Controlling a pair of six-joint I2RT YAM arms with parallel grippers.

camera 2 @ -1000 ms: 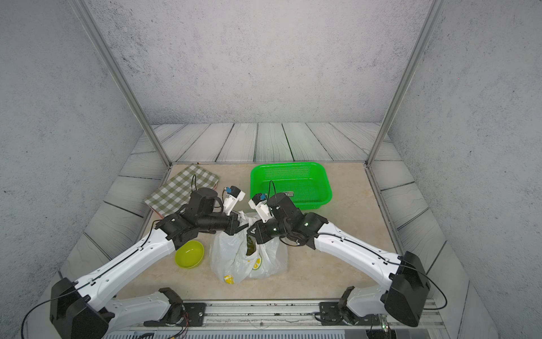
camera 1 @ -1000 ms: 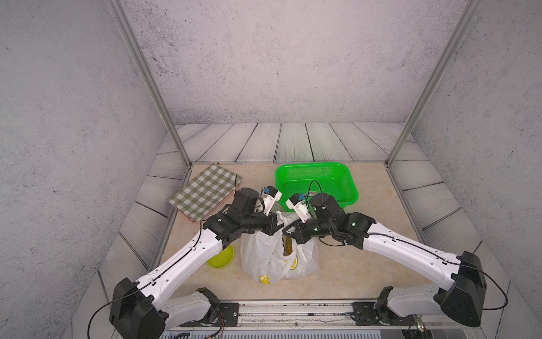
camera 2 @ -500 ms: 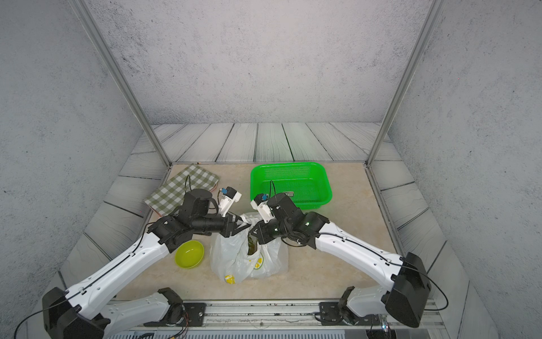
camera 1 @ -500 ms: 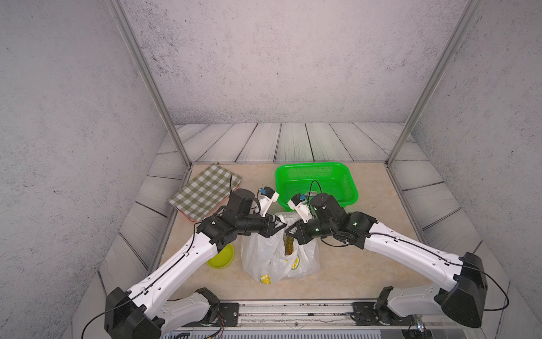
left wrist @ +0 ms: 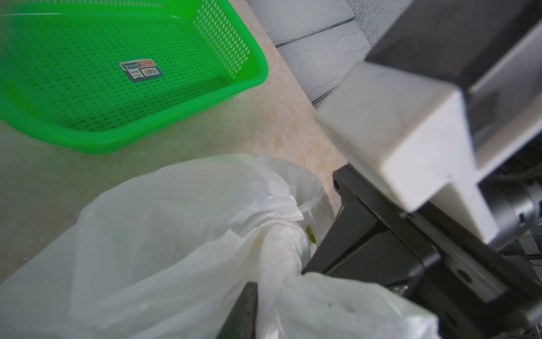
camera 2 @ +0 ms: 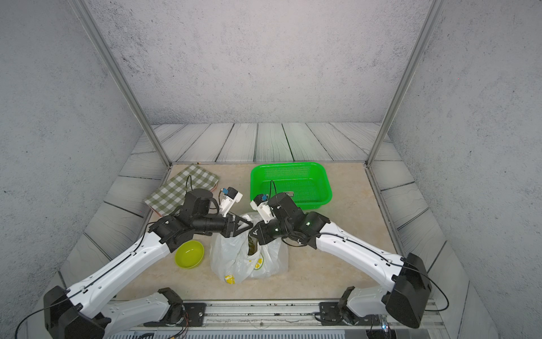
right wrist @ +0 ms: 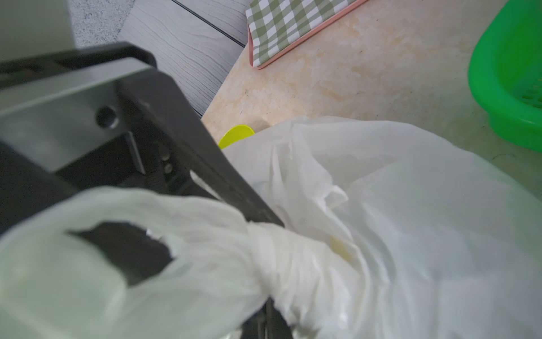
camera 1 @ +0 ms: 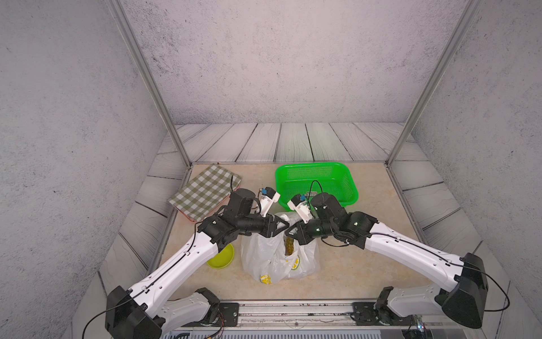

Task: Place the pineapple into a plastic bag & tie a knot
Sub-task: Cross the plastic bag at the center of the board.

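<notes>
The right gripper (camera 1: 294, 232) is clamped shut on the twisted handle of the one plastic bag (camera 1: 264, 258) at its single knot (right wrist: 278, 258). The left gripper (camera 1: 281, 225) is touched by that knot and draped with a loose loop, and it is partly open. The bag is stood directly beneath the two grippers, one pineapple (camera 1: 289, 246) is glimpsed through its mouth, and one yellow-green bowl (camera 1: 224, 258) is set beside it on the left gripper's side. Farther off, one green basket (camera 1: 337, 179) is seen beyond the right gripper and one checked mat (camera 1: 205, 190) beyond the left.
</notes>
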